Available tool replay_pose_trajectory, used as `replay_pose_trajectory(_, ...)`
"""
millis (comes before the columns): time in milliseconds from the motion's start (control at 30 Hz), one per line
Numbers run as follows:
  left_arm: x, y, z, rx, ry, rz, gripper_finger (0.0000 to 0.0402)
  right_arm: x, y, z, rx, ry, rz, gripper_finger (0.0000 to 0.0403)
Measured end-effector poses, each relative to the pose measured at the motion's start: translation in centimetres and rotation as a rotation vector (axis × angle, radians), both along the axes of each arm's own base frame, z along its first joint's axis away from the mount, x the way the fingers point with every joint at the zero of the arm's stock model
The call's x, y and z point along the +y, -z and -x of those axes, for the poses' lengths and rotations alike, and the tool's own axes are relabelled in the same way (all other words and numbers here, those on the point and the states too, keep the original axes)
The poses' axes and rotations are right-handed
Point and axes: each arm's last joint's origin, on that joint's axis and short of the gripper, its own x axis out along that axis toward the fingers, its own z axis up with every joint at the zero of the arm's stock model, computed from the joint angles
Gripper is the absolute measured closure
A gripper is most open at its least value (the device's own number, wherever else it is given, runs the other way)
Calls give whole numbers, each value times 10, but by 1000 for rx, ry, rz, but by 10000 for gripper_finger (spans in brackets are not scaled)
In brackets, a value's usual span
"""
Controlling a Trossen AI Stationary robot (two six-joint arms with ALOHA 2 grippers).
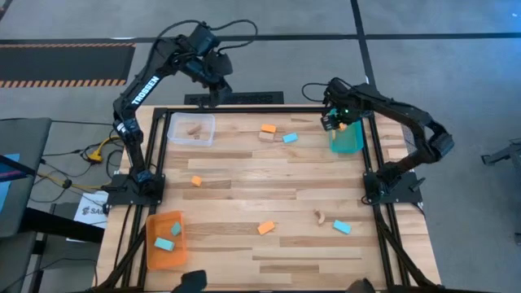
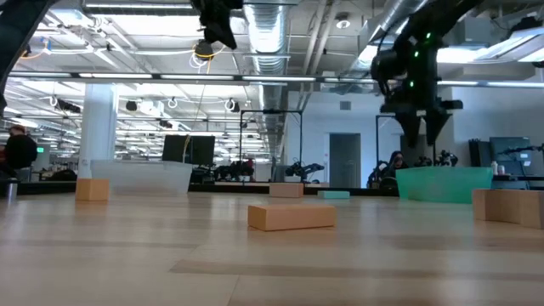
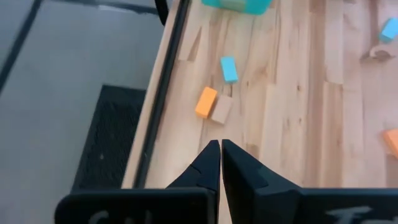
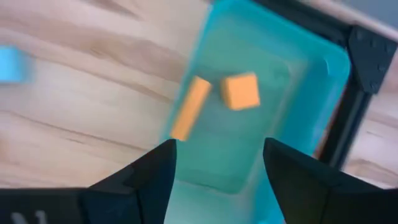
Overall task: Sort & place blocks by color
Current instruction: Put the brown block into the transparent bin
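Nearest you on the table [image 1: 277, 252], the orange tray [image 1: 151, 247] sits at the front left corner with two light blue blocks [image 1: 165, 243] inside it. Further in along the front, you have an orange block [image 1: 265, 228], a tan block [image 1: 320, 216] and a light blue block [image 1: 342, 227] lying apart from one another. Toward the left of the middle, a lone orange block [image 1: 196, 181] rests on the bare wood.

Moving to the far side, you'll find an orange block [image 1: 268, 129], a tan block [image 1: 266, 137] and a light blue block [image 1: 290, 138] clustered close together. The clear tray [image 1: 192, 130] at the far left holds tan pieces [image 1: 194, 127].

At the far right, your right gripper [image 4: 217, 168] hangs over the teal tray [image 4: 311, 93], fingers spread wide with nothing between them; two orange blocks [image 4: 240, 91] lie in that tray.

Your left gripper [image 3: 220, 149] is raised beyond the table's far edge, near the clear tray, its fingers pressed together and empty
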Motion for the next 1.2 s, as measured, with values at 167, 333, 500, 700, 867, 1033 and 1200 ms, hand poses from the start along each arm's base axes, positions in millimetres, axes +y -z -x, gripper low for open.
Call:
replay_pose_trajectory(167, -17, -6, 12, 1, -5, 20, 401, 35, -33, -10, -167, -46, 113, 139)
replay_pose_trajectory(333, -44, 7, 33, -71, -37, -7, 401, 79, -57, -26, -347, -148, 184, 138)
replay_pose_trajectory(500, -82, 35, 58, -271, -88, -34, 401, 121, -68, -49, -498, -275, 193, 138)
replay_pose_trajectory(700, -131, 84, 69, -498, -142, 114, 401, 164, -64, -78, -568, -442, 183, 138)
replay_pose_trajectory(867, -167, 130, 65, -539, -206, 254, 401, 184, -49, -92, -500, -534, 149, 138)
replay_pose_trajectory(1033, -193, 162, 51, -447, -141, 294, 401, 207, -33, -95, -422, -551, 7, 138)
replay_pose_trajectory(1200, -203, 185, 37, -284, 8, 185, 401, 234, -12, -92, -272, -452, -86, 138)
